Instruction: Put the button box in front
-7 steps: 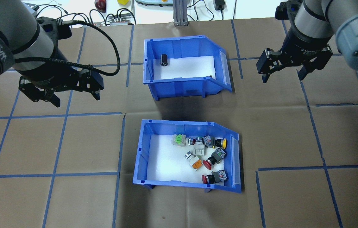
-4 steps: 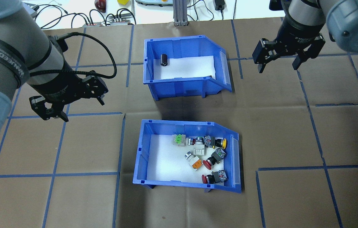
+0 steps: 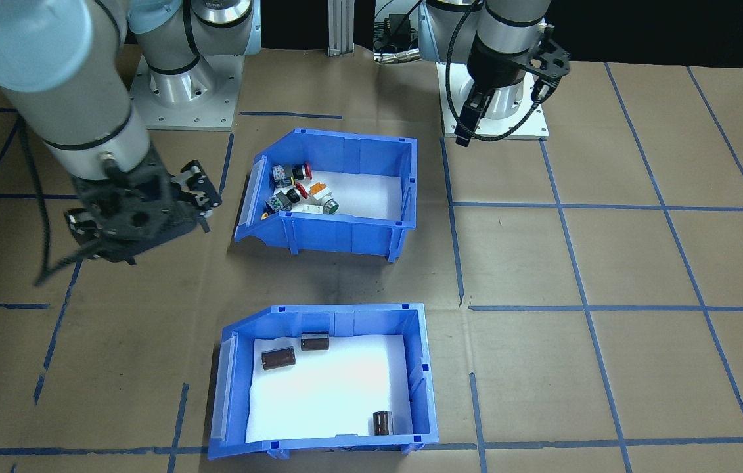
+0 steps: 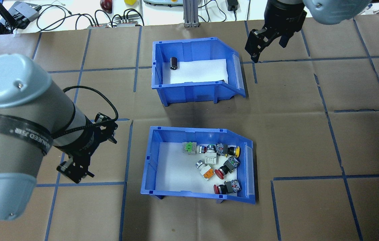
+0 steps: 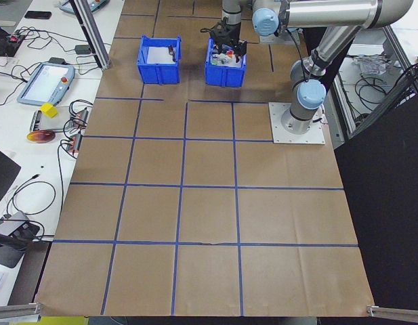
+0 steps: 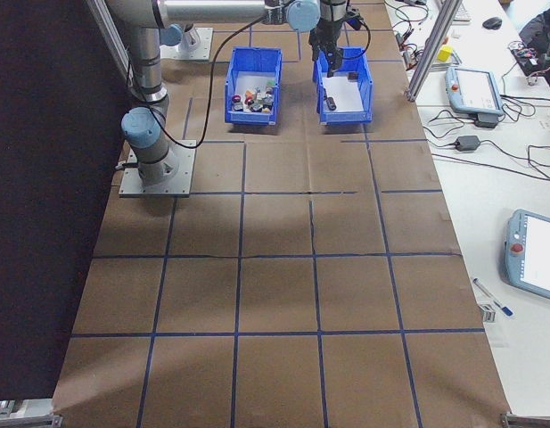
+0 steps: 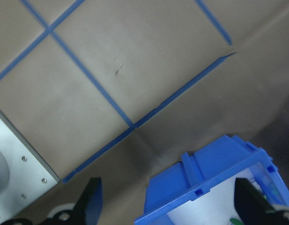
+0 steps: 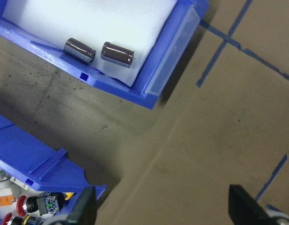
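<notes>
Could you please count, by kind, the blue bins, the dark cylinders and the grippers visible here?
Blue bins: 2, the button box and the cylinder bin.
Dark cylinders: 3.
Grippers: 2, the left gripper and the right gripper.
Total: 7.

blue bins point(image 3: 338, 233): 2 | dark cylinders point(image 3: 278, 359): 3 | robot arms point(image 4: 18, 140): 2

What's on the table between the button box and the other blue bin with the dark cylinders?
Nothing: in the overhead view, only bare brown paper, partly shadowed, lies between the button box and the cylinder bin.
</notes>
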`<control>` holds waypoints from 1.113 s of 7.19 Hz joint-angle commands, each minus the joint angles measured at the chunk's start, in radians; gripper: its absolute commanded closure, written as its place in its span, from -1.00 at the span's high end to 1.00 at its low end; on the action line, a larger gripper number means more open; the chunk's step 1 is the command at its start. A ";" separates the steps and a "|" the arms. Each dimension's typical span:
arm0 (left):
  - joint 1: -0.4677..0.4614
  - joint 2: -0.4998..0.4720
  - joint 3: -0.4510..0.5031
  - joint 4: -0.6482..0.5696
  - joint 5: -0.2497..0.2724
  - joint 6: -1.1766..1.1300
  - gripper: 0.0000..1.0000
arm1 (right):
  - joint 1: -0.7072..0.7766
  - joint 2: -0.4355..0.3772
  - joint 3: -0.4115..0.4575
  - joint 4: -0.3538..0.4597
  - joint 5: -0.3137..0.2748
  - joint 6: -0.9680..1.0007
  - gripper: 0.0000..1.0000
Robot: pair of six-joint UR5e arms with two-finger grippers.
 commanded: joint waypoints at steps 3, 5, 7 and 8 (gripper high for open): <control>-0.280 -0.097 -0.084 0.135 -0.093 -0.594 0.97 | 0.213 0.161 -0.099 -0.076 -0.006 -0.432 1.00; -0.438 -0.242 -0.084 0.325 -0.079 -0.745 0.97 | 0.231 0.206 -0.101 -0.134 0.010 -0.646 1.00; -0.449 -0.262 -0.085 0.335 -0.081 -0.739 0.97 | 0.254 0.264 -0.101 -0.169 0.013 -0.692 1.00; -0.449 -0.283 -0.085 0.340 -0.081 -0.742 0.97 | 0.273 0.289 -0.098 -0.195 0.010 -0.693 1.00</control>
